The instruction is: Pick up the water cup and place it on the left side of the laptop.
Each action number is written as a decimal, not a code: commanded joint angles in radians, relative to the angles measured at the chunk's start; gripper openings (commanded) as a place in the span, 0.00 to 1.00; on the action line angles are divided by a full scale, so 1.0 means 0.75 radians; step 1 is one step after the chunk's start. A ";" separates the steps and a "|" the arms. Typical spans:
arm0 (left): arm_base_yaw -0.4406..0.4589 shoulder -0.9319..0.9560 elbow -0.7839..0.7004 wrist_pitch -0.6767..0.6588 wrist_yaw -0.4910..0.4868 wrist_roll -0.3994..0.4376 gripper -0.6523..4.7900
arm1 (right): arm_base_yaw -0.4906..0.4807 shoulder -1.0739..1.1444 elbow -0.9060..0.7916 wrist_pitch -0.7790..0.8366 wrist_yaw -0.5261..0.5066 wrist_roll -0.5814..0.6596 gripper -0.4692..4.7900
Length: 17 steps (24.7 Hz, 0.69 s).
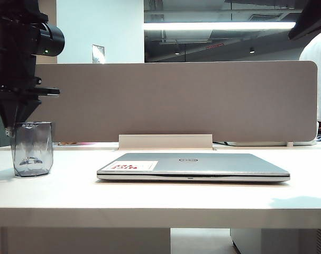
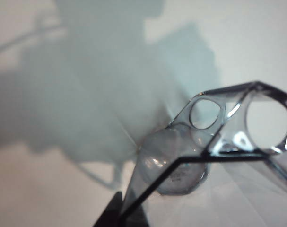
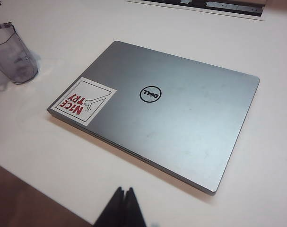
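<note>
Left gripper (image 1: pixel 11 128) pinched on the rim of the smoky-grey faceted plastic water cup (image 1: pixel 32 149) – standing left of the closed silver laptop (image 1: pixel 194 165), well apart. Release straight up – don't tip it. Right gripper (image 3: pixel 123 201) closed, empty, held high to the right of the laptop

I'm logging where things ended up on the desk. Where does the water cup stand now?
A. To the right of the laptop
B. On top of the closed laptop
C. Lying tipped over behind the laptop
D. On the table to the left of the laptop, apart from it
D: the water cup stands upright on the table left of the closed laptop, with bare tabletop between them.
</note>
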<state>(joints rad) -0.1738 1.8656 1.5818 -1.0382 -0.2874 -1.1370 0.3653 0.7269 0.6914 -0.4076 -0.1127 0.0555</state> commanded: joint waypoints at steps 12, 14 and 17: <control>0.000 -0.008 0.003 0.000 0.027 0.005 0.19 | 0.003 -0.002 0.003 0.023 0.003 -0.004 0.08; 0.000 -0.008 0.003 0.000 0.027 0.005 0.19 | 0.003 -0.002 0.003 0.023 0.003 -0.004 0.08; 0.000 -0.009 0.009 -0.006 0.030 0.006 0.35 | 0.003 -0.002 0.003 0.023 0.003 -0.004 0.08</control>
<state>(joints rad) -0.1738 1.8648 1.5818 -1.0363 -0.2638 -1.1370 0.3653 0.7269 0.6914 -0.4076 -0.1127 0.0555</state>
